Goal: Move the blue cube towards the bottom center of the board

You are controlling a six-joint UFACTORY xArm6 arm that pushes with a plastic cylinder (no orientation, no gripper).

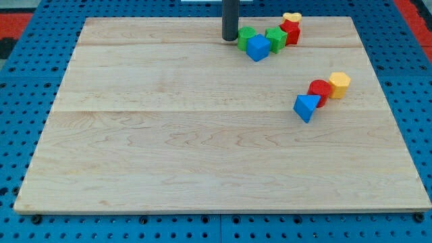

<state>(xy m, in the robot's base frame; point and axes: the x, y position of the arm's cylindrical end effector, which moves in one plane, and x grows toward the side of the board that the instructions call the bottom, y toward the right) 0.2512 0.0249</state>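
My tip (231,38) on desk (169,135) near view's top, just left of blue cube (258,48); no fingers in view.

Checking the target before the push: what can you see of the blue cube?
The blue cube is a small, plain, matte blue block, resting flat near the view's top edge of the board, corner turned toward the view's bottom. It sits at the front of a cluster: a green block touches it at upper left, another green block at its right. My tip stands just left of that cluster, not clearly touching the cube.
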